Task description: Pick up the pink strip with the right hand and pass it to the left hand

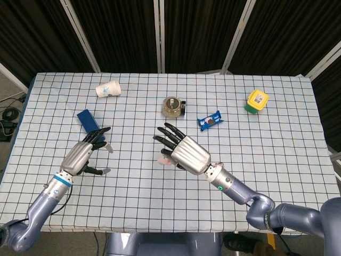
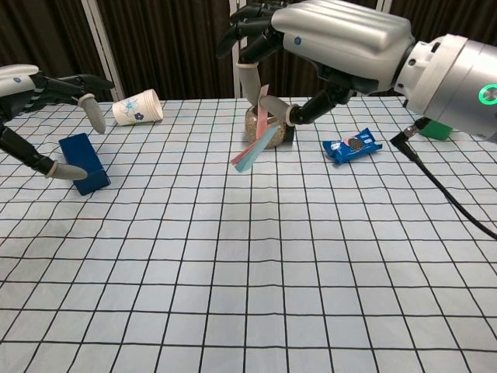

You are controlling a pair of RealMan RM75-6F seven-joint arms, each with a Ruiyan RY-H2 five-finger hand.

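My right hand point(image 1: 184, 151) point(image 2: 326, 39) hangs raised over the table's middle and pinches the pink strip point(image 2: 255, 144) between thumb and a finger. The strip slants down to the left, its lower end free; in the head view only its tip point(image 1: 164, 160) shows beside the hand. My left hand point(image 1: 85, 154) point(image 2: 43, 105) is up at the left, fingers spread with nothing between them. A gap of table lies between the two hands.
A blue box point(image 1: 89, 126) lies just behind my left hand. A paper cup point(image 1: 108, 89) lies on its side at the back left. A round jar point(image 1: 172, 106), a blue snack packet point(image 1: 210, 121) and a yellow-lidded green tub point(image 1: 257, 101) stand further back.
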